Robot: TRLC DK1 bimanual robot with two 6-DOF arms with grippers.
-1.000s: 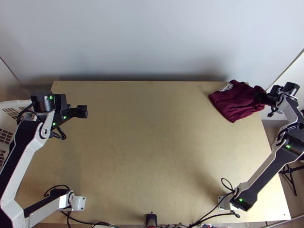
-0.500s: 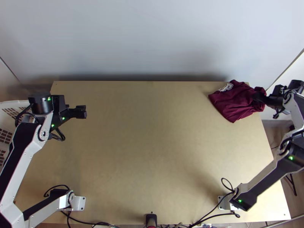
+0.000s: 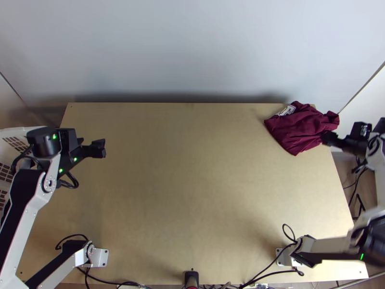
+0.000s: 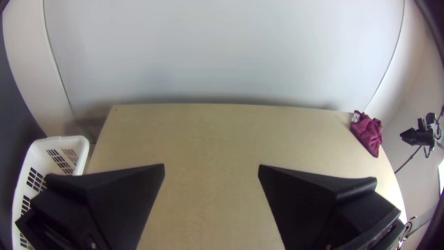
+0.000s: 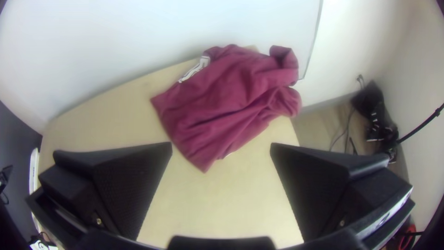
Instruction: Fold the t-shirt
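While the table (image 3: 192, 202) is carrying both arm bases (image 3: 98, 257) along its near side, the left gripper (image 3: 99, 148) is hanging over the far left area, fingers spread. Left of it, the basket (image 4: 52, 144) is standing beside the table. The right gripper (image 3: 328, 139) is pointing left at the near right part of the shirt (image 3: 301, 130), fingers spread. The shirt is lying bunched in the far right corner, its right end passing the edge; the wall (image 3: 192, 53) is rising behind.

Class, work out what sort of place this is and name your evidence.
Probably a robotics workspace for practising cloth handling: two jointed arms are mounted at a wooden table, a maroon shirt lies bunched at its far corner, and a white basket stands beside it.
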